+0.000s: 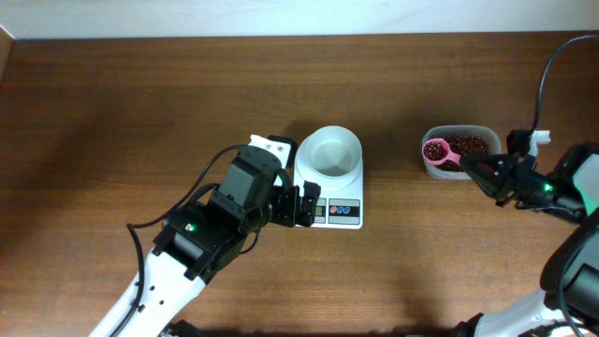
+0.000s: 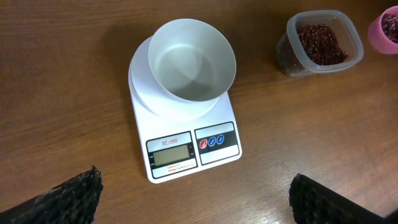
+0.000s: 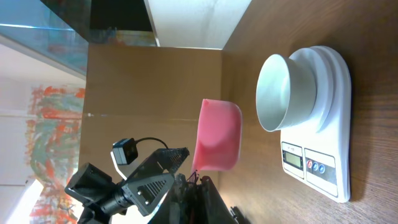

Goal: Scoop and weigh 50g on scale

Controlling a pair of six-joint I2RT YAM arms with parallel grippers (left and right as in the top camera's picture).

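The white scale (image 1: pixel 339 212) stands mid-table with its empty round white bowl (image 1: pixel 329 154) on top. My left gripper (image 1: pixel 306 206) is open at the scale's left front corner, holding nothing. From the left wrist, the scale (image 2: pixel 186 152) lies ahead between the wide-apart fingertips (image 2: pixel 74 194). My right gripper (image 1: pixel 482 171) is shut on the handle of a pink scoop (image 1: pixel 437 152). The scoop carries dark red-brown beans (image 1: pixel 435 149) above the left end of the clear tub (image 1: pixel 479 133). The right wrist view shows the scoop's underside (image 3: pixel 217 137) in front of the bowl (image 3: pixel 283 93).
The clear tub holds more beans (image 2: pixel 320 40) and sits to the right of the scale. A black cable (image 1: pixel 547 70) rises at the right edge above the right arm. The table's far edge (image 1: pixel 281 37) runs along the top.
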